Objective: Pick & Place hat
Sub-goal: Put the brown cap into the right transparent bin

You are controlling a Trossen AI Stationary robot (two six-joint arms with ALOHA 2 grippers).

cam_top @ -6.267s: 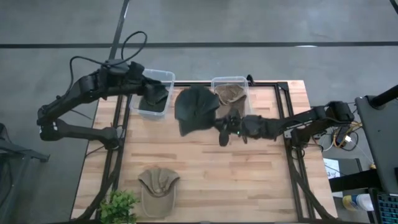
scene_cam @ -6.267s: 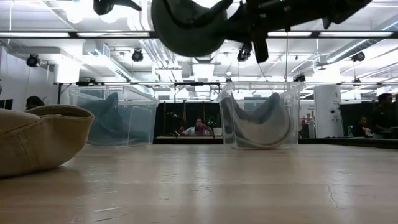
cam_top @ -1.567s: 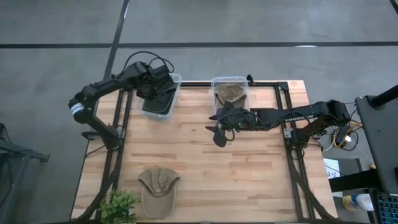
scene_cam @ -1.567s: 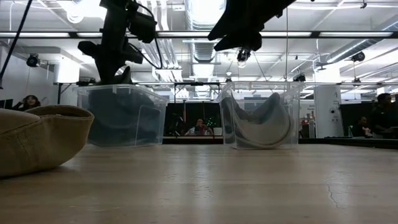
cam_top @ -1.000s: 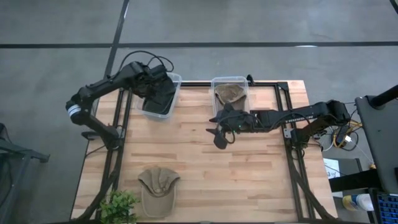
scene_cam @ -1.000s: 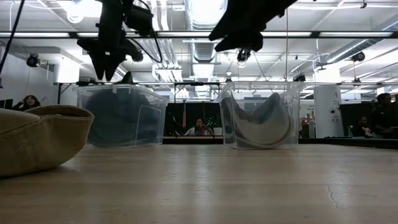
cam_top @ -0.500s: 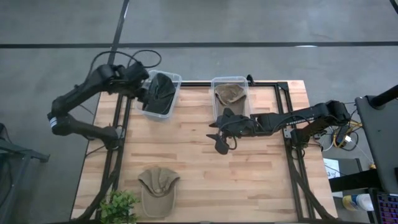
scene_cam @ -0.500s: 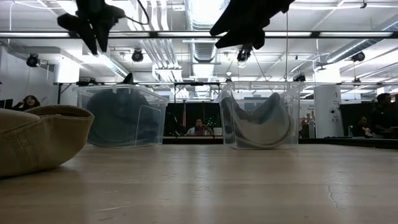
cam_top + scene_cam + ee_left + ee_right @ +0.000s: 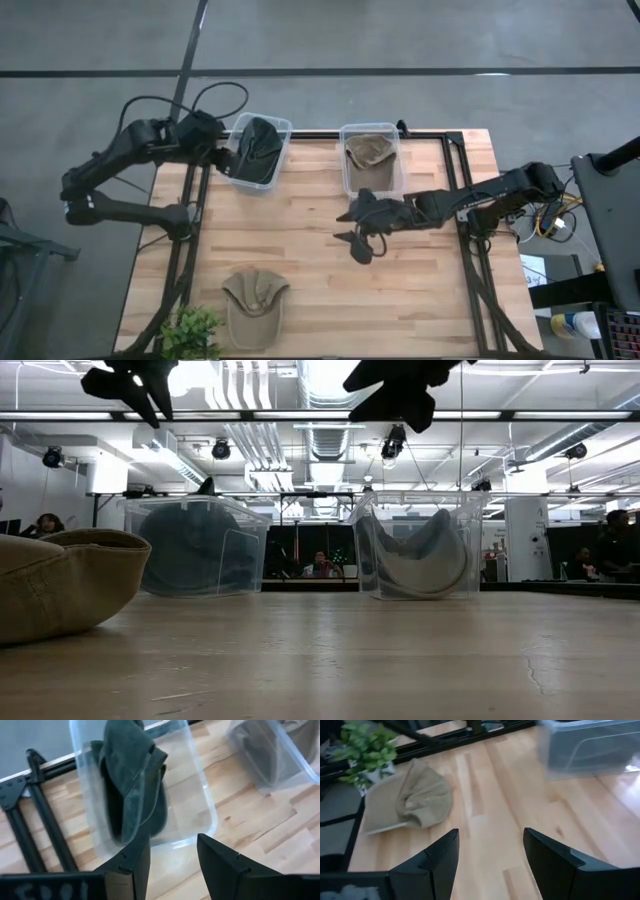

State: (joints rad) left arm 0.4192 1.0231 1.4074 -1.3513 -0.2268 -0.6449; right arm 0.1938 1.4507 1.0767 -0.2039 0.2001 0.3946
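Observation:
A dark hat lies crumpled in the left clear bin; the left wrist view also shows this dark hat. My left gripper hangs open and empty just left of that bin, high above the table. A tan hat rests on its brim and crown near the table's front left; the right wrist view also takes in the tan hat. My right gripper hovers open and empty over the table's middle, pointing toward the tan hat.
The right clear bin at the back holds a brownish hat. A small green plant stands at the front left corner, beside the tan hat. Bare wood lies at the front right.
My left gripper has drawn back from over the left bin toward the table's left edge; the dark hat stays in the bin. My right gripper has moved a little toward the near edge.

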